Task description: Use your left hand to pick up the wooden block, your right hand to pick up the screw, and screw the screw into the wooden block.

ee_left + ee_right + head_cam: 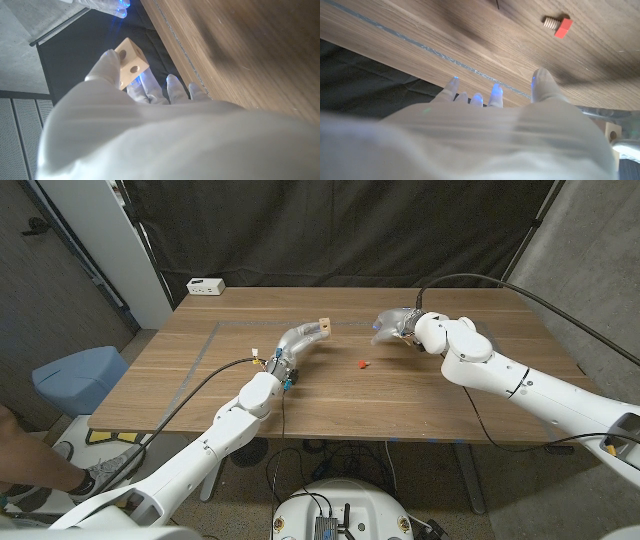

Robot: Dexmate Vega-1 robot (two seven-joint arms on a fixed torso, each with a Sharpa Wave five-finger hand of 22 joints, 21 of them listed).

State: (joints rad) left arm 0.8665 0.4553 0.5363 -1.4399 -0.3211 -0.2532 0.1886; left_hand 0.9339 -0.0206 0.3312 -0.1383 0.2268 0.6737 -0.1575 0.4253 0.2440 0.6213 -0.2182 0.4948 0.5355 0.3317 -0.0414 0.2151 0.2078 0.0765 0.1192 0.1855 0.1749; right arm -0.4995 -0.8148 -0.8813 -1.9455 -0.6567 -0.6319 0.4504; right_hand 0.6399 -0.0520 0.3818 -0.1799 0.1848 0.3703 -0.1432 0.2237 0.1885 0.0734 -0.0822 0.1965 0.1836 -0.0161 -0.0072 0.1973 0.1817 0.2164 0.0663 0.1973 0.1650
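Wooden block (pixel 323 327) pinched in left hand (pixel 297 340); right hand (pixel 397 325) open-fingered, best lowered squarely over screw (pixel 363 363) mid-counter (pixel 460 395).

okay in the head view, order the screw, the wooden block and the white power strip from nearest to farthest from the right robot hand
1. Screw: on the table, toward the robot's left of the right robot hand.
2. Wooden block: held up by the left robot hand.
3. White power strip: table's far-left corner.
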